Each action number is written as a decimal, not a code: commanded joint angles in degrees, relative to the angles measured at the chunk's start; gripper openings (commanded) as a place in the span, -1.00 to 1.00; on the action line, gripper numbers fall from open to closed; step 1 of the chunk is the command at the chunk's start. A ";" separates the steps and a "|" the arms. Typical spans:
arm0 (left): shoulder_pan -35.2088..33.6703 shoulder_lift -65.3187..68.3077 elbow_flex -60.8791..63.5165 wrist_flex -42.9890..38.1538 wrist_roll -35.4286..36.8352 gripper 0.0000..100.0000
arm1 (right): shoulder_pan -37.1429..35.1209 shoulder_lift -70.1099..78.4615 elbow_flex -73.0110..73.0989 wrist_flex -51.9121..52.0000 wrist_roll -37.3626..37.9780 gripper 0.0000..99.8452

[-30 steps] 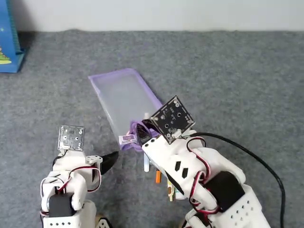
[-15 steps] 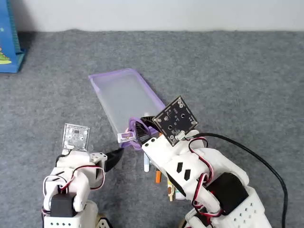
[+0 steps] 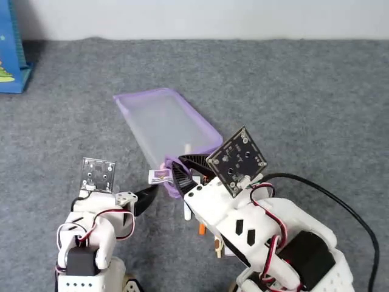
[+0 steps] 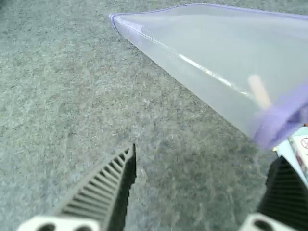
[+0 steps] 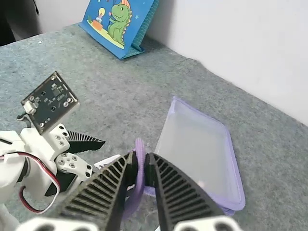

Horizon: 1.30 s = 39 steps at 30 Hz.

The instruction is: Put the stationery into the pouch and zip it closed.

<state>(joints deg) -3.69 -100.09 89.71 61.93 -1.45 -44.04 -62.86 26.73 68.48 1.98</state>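
A clear pouch (image 3: 161,125) with purple edging lies on the grey carpet, its open end toward the arms. My right gripper (image 3: 179,171) is shut on the purple rim (image 5: 140,161) at that end and holds it raised. My left gripper (image 4: 202,192) is open just in front of the pouch (image 4: 216,57), beside the small white tag (image 3: 159,176) at the pouch's mouth. A pale stick-shaped item (image 4: 260,94) shows through the clear wall. Several pens (image 3: 202,228) lie on the carpet, partly hidden under the right arm.
A blue dinosaur gift bag (image 5: 118,24) stands against the white wall at the far left (image 3: 9,55). Open carpet (image 3: 304,97) spreads to the right of and beyond the pouch. The left arm's body (image 5: 43,144) sits close beside the right gripper.
The right arm has risen a little with the pouch's rim in its grip. The left arm has edged closer to the pouch's mouth.
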 commanded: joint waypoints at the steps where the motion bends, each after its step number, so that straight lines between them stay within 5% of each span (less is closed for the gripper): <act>1: 0.35 -0.53 -0.66 -1.32 0.62 -0.20 | -0.40 -1.36 -3.34 1.10 -0.79 -0.98; 8: 0.44 -0.53 -0.84 -1.32 0.62 -0.20 | -6.90 -1.36 -3.43 3.21 -0.44 -0.98; 32: 0.44 -0.53 -2.42 1.58 0.53 -0.20 | -11.74 -12.97 -3.16 5.05 -0.35 -0.98; 39: 0.00 -0.62 -8.22 10.37 0.18 -0.20 | -13.14 -12.97 -2.64 5.23 -0.26 -0.98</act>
<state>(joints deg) -3.69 -100.18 87.08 68.70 -1.45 -56.62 -75.43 26.37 73.67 1.71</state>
